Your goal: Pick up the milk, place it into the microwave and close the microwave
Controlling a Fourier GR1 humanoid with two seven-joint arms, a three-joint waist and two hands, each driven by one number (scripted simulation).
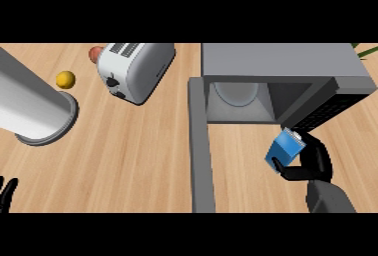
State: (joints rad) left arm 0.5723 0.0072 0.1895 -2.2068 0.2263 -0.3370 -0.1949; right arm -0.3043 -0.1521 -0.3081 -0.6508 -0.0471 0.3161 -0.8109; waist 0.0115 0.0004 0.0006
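At lower right, the right hand [314,162] curls its fingers [289,173] around the milk [285,148], held above the bench [133,150] just before the open microwave [284,80]. Advance it leftward into the cavity, clearing the door [201,150]. At lower left, the left hand [7,192] rests with relaxed fingers.

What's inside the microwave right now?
Inside the microwave only a round glass turntable shows. The milk is outside, held by the right hand. The casing hides the cavity's far part.
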